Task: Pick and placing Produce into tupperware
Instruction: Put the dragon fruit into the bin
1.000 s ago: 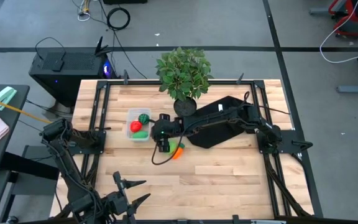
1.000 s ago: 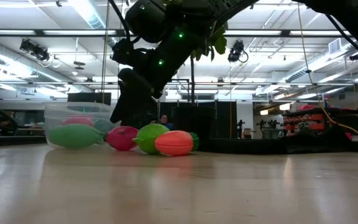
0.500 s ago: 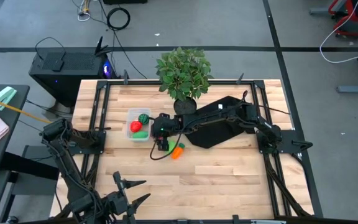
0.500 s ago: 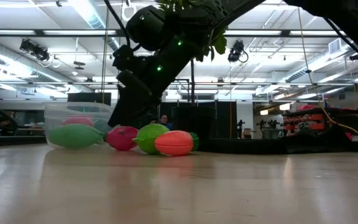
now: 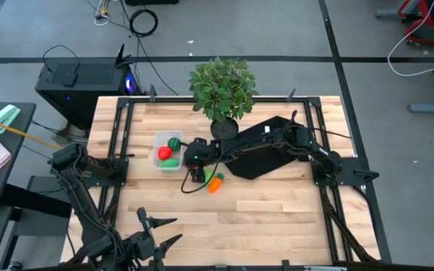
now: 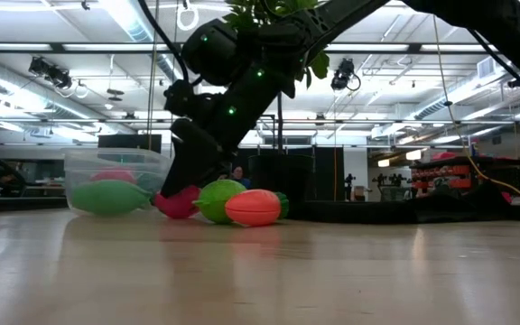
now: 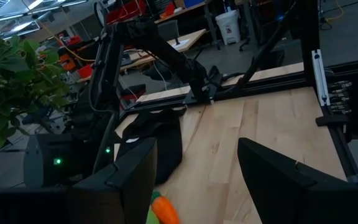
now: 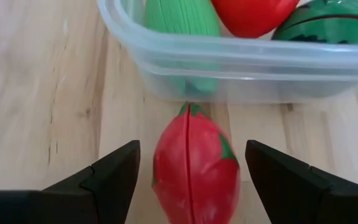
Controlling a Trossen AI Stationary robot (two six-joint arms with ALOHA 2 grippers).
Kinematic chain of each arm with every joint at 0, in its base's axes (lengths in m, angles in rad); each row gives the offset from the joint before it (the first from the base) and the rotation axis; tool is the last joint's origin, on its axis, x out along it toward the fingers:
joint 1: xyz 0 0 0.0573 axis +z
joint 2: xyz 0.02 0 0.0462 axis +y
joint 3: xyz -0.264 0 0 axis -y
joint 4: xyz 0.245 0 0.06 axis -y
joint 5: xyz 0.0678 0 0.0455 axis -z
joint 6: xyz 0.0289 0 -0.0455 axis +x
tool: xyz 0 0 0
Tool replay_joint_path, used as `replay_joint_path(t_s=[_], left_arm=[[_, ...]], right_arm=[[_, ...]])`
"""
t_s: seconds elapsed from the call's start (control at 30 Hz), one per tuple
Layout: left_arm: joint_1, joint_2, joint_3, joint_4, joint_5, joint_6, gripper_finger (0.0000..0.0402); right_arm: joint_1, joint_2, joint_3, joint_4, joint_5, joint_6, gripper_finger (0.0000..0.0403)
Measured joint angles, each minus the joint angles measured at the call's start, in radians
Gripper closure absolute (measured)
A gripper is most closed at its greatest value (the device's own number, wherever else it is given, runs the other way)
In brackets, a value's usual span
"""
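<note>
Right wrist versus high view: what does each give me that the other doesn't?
Only the right wrist view shows the pink-red piece lying between the open fingers of the right gripper, just outside the tub wall. Only the high view shows the carrot, the potted plant and the parked left gripper. Both show the tupperware holding green, red and striped pieces.
</note>
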Motion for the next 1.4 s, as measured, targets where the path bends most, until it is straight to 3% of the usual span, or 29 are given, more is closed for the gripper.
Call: replay_joint_path(t_s=[0.4, 0.87, 1.4], left_arm=[[0.0, 0.0, 0.0, 0.0, 0.0, 0.0, 0.0171], [0.0, 0.0, 0.0, 0.0, 0.0, -0.001, 0.0171], [0.0, 0.0, 0.0, 0.0, 0.0, -0.001, 0.0171]], right_arm=[[0.0, 0.0, 0.0, -0.025, -0.007, 0.004, 0.0113], [0.0, -0.002, 0.0, -0.032, -0.007, 0.004, 0.0191], [0.001, -0.011, 0.001, -0.074, 0.012, 0.003, 0.0191]])
